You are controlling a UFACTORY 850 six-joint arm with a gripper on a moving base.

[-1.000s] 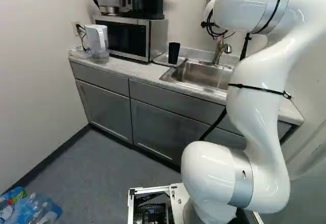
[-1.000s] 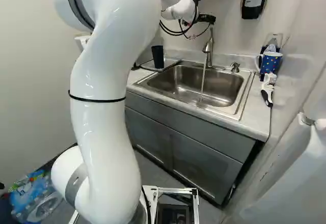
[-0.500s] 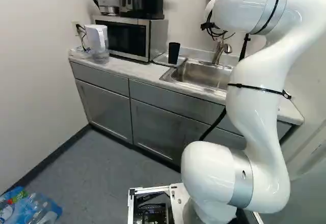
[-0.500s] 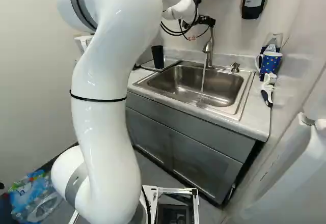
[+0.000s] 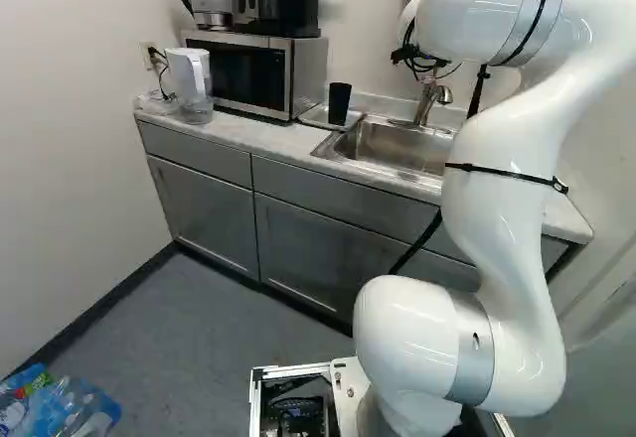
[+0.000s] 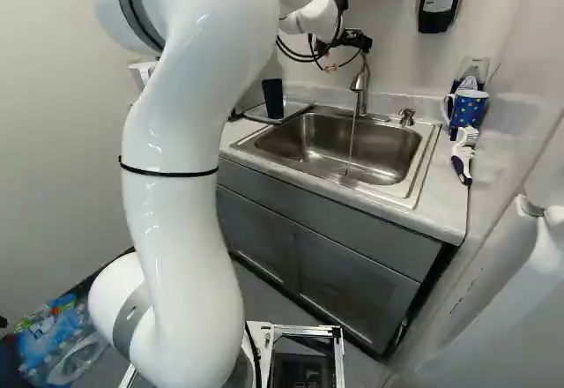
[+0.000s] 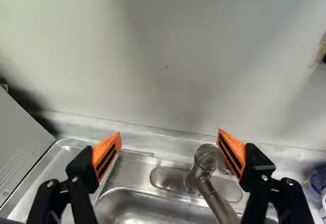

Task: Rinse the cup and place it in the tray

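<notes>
The cup (image 5: 340,104) was found upright in the tray (image 5: 316,115), at about ten o'clock from the middle of the sink (image 6: 388,145) in both base views. Placing was therefore judged complete. Rinsing could not be confirmed, as the pictures did not show whether the cup was wet. A thin stream of water (image 6: 352,145) ran from the tap (image 6: 362,79) into the sink, so shutting it off was judged the likely remaining step. The jaws of the gripper (image 7: 169,134) stood wide, orange pads (image 7: 106,154) well apart, with nothing gripped. Taking twelve o'clock as straight ahead of the gripper, the tap's top showed between the fingers, towards one o'clock; whether a pad touched it could not be told. A careless closing was judged liable to catch the tap off centre. On coverage, the running water was visible only in the right base view. That view also showed a blue mug (image 6: 468,108) between two and three o'clock from the sink; the left base view did not. The left base view alone gave the front of the microwave (image 5: 238,72). The wrist view recorded the jaws' spread clearly and part of the tray, but no cup.
</notes>
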